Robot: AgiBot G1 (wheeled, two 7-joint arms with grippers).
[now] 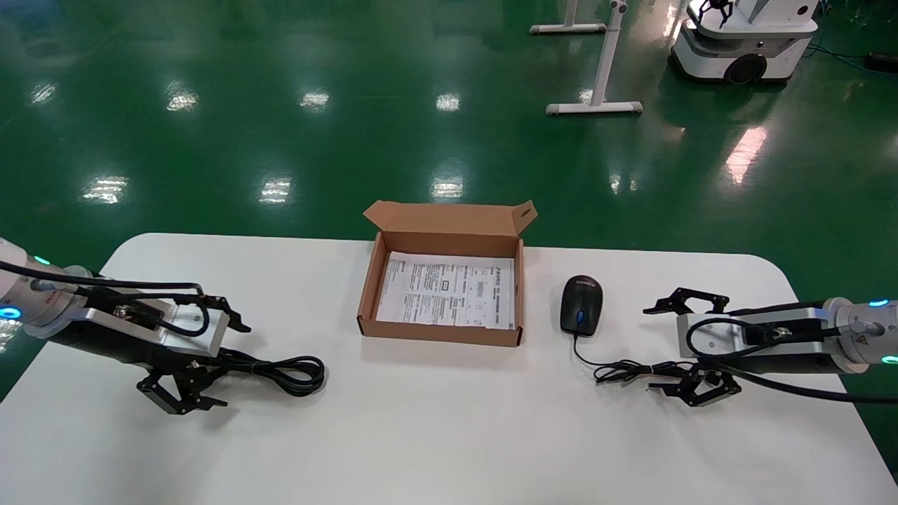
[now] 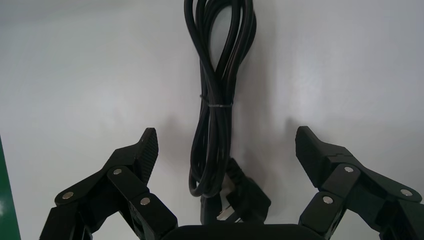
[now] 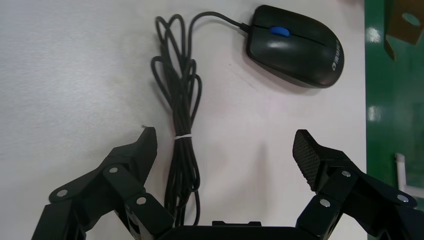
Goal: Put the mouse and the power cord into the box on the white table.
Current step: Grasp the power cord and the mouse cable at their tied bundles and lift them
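Note:
The brown cardboard box (image 1: 438,331) lies open at the middle of the white table (image 1: 449,435), lid flap up at the back and a white printed sheet inside. The black mouse (image 1: 581,304) (image 3: 295,45) with its blue wheel sits just right of the box. Its thin bundled cable (image 3: 182,120) trails toward my right gripper (image 1: 652,347) (image 3: 225,137), which is open low over the table with the cable near one finger. To the left of the box lies the coiled power cord (image 1: 280,369) (image 2: 215,125). My open left gripper (image 1: 228,363) (image 2: 226,137) straddles its plug end (image 2: 247,197).
The table's far edge runs just behind the box, with green floor beyond. On that floor at the back right stand a white frame's legs (image 1: 596,105) and another white robot base (image 1: 747,35).

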